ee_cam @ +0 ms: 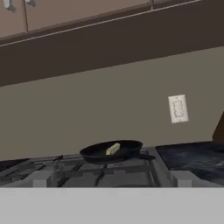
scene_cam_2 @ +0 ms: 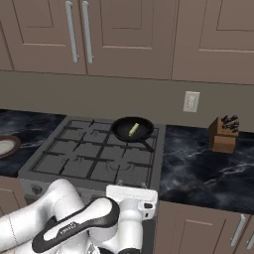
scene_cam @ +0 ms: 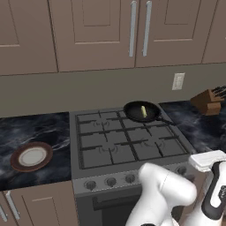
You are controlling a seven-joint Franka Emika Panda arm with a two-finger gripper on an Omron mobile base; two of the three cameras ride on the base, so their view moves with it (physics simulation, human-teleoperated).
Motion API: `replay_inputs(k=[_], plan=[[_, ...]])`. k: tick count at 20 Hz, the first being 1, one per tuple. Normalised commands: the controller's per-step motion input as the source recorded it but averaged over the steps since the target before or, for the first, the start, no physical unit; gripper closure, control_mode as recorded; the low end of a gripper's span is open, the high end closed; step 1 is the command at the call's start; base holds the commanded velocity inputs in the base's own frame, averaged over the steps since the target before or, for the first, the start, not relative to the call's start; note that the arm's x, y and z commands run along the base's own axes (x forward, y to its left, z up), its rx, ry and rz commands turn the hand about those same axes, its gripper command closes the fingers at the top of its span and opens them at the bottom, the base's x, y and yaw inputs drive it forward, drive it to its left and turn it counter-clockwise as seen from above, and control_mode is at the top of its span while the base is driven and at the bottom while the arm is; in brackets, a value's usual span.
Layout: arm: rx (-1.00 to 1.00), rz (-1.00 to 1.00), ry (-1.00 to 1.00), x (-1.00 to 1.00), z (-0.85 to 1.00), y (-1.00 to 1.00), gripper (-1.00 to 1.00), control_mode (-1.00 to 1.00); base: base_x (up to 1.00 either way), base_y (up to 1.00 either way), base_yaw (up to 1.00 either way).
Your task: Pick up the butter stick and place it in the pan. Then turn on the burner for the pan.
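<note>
While butter stick [scene_cam: 143, 111] lies in pan [scene_cam: 134, 114], plate [scene_cam: 31, 156] on left counter; pincer state unclear.

Evenly and softly lit throughout, with no visible lamp and no hard cast shadows. Darker under the wall cabinets [ee_cam: 109, 48] across the upper part of the hand view. Faint pale sheen on the black marble counter [scene_cam_2: 208, 163] at right of the right base view. Coarse and slightly soft in rendering, blurriest in the hand view; no bending at frame edges.
</note>
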Motion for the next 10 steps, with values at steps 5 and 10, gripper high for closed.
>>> replay_inputs(k=[5,10], plan=[[-0.06,0.0,-0.06,-0.14,-0.46,0.07,-1.0,-1.0,0.0,0.0,0.0],[-0.02,0.0,-0.06,0.0,-0.5,0.0,-1.0,-1.0,0.0,0.0,0.0]])
